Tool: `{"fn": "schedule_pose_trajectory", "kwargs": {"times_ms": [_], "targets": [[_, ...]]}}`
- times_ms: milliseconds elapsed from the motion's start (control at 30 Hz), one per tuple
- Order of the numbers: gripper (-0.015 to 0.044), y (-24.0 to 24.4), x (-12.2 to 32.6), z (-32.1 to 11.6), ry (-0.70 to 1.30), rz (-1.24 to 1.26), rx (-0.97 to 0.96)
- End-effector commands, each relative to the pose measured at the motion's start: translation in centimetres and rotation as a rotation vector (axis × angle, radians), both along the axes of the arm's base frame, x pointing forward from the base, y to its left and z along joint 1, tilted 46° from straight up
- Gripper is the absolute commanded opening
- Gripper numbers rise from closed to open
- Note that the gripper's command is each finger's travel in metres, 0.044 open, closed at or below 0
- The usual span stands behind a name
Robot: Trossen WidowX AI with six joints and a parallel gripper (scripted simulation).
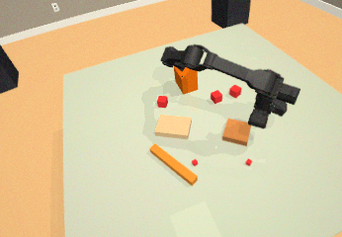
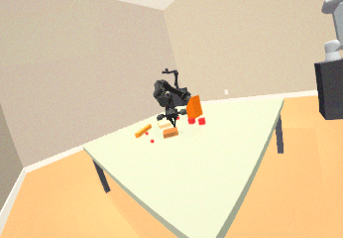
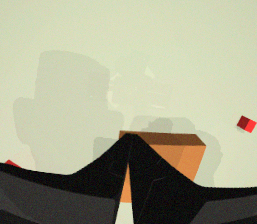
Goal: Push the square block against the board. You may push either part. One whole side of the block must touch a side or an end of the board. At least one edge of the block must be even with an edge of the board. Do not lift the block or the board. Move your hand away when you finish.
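Fingers [image 1: 258, 121] [image 2: 174, 125] clenched on nothing, near brown-orange square block [image 1: 237, 131] [image 2: 171, 133] [image 3: 185, 156], pale tan rectangular piece [image 1: 173, 126] [image 2: 164, 125] apart from block, pale green table [image 1: 114, 160] [image 2: 198, 176] [image 3: 188, 40]

And here's my pincer [image 1: 258, 119], right beside the brown block [image 1: 236, 131], the long orange bar [image 1: 173, 164] lying well apart!

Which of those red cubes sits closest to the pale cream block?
The larger red cube just behind the cream block, left of the orange upright piece in the top view; the other two larger cubes lie right.
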State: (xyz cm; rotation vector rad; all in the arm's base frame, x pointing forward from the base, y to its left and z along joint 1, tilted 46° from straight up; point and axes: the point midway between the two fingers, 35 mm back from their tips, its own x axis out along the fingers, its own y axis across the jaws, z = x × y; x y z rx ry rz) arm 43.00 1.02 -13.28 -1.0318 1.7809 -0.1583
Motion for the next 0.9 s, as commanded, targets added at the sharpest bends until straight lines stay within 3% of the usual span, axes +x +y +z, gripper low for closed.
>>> {"fn": "schedule_pose_trajectory", "kwargs": {"times_ms": [0,133,867], "targets": [[0.0,-1.1,0.0,-1.0,0.022,0.017,-0.003],[0.0,-4.2,-0.2,-4.0,0.061,0.055,-0.001],[0.0,-5.1,-1.7,-2.9,0.062,0.055,-0.001]]}}
